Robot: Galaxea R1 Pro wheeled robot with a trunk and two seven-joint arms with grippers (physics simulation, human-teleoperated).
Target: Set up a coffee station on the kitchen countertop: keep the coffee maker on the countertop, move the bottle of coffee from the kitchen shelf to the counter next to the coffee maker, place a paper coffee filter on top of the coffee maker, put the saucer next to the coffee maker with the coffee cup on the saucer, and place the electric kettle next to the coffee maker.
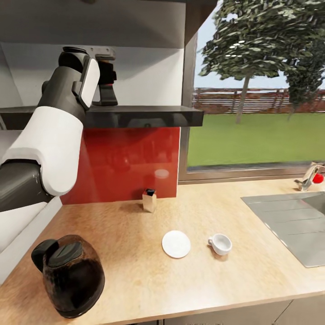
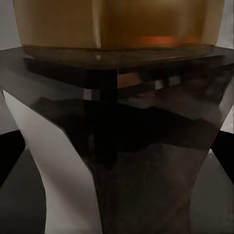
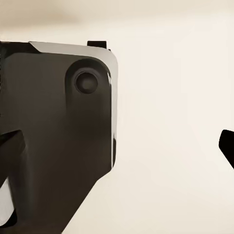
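The kitchen countertop [image 1: 135, 271] presents a light, matt wood grain. The electric kettle [image 1: 72, 275] is glossy smoky-brown see-through glass with black plastic fittings. The saucer [image 1: 176, 244] and coffee cup [image 1: 220, 244] appear smooth white ceramic. The sink [image 1: 289, 221] is dull grey metal; the backsplash [image 1: 131, 162] is glossy red.

White saucer [image 1: 176, 244] and cup [image 1: 220, 243] — smoky-brown kettle [image 1: 72, 275].

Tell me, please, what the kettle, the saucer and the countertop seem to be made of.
The electric kettle: smoky brown see-through body, probably glass or clear plastic, with a matte black lid. The saucer: plain smooth white, likely ceramic. The kitchen countertop: light wood grain, perhaps laminate.
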